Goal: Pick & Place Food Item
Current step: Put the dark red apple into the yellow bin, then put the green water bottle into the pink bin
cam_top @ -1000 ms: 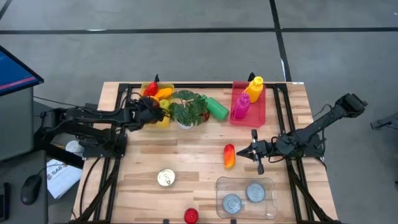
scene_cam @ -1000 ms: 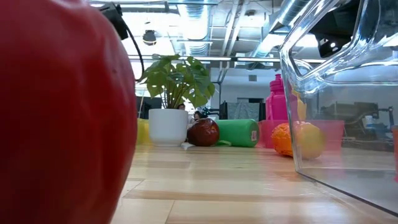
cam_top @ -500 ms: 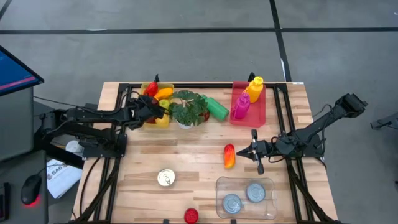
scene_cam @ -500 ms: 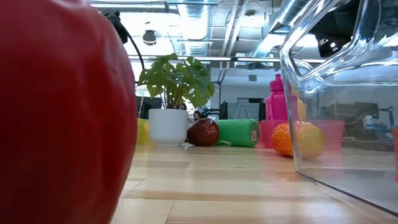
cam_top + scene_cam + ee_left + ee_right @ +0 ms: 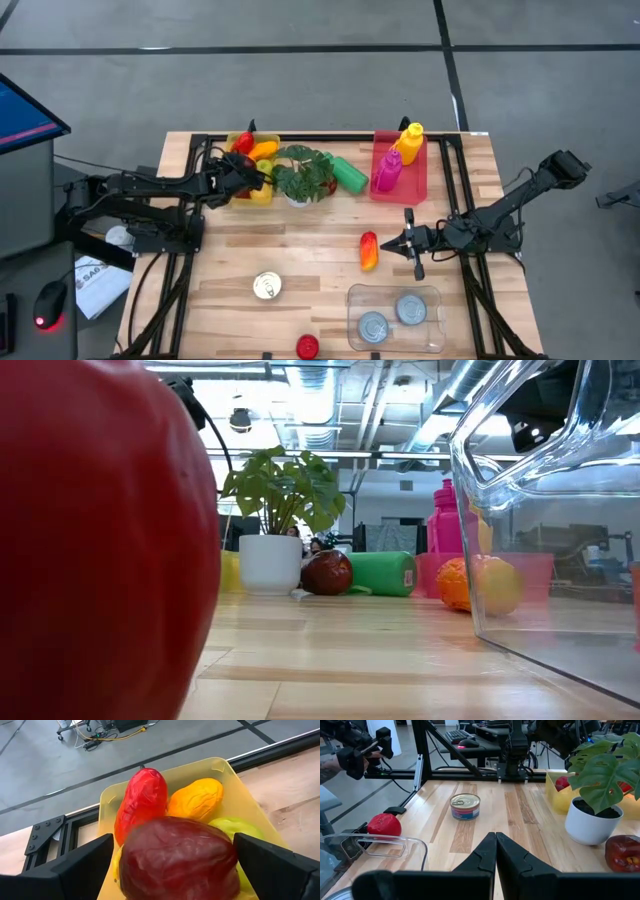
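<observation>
Yellow plastic forms the bin (image 5: 247, 170) at the table's (image 5: 300, 250) far left, and the left gripper (image 5: 243, 178) is reached over it with its jaws spread wide. In the left wrist view a dark red, wrinkled food item (image 5: 179, 857) is seen between the two fingers (image 5: 82, 865), lying in the bin on top of a red pepper (image 5: 140, 802), an orange piece (image 5: 196, 800) and a green one (image 5: 240, 827); whether the fingers touch it cannot be told. A potted plant (image 5: 303, 175) stands just beside the bin, with a green can (image 5: 349, 174) lying next to it.

The right gripper (image 5: 400, 243) is held well above the middle of the table, its jaws pressed together on nothing — just beside a red-and-orange pepper (image 5: 369, 250) lying on the wood. A pink tray (image 5: 400, 185) at the far edge carries a yellow bottle (image 5: 410, 142) and a magenta bottle (image 5: 388, 170). Near the front edge, a clear container (image 5: 395, 318) holds two tins (image 5: 410, 309); a third tin (image 5: 267, 286) and a red fruit (image 5: 307, 346) are set apart on the boards — the fruit fills the left of the low view (image 5: 100, 540).
</observation>
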You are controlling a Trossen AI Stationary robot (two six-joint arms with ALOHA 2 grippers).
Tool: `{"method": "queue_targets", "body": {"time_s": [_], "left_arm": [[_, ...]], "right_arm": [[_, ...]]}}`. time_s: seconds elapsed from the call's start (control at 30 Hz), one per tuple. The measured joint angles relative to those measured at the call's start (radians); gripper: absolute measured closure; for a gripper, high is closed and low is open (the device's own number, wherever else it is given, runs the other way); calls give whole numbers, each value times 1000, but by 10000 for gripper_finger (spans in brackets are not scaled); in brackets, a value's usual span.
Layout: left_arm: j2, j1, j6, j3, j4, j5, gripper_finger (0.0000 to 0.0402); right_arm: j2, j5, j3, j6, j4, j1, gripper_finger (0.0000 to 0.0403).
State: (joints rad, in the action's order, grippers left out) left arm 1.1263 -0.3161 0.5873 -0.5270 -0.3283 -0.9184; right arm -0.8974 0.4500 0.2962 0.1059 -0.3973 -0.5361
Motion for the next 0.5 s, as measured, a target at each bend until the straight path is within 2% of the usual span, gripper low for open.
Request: {"method": "queue_targets", "body": {"time_s": [0.2,0.5], "left_arm": [[-50,0,-4,0,3,6,2],[-231,49,-16,0,9,114,12]], "right_arm": [[0,0,0,0,0,0,398],[0,0,0,-1,1,2,398]]}}
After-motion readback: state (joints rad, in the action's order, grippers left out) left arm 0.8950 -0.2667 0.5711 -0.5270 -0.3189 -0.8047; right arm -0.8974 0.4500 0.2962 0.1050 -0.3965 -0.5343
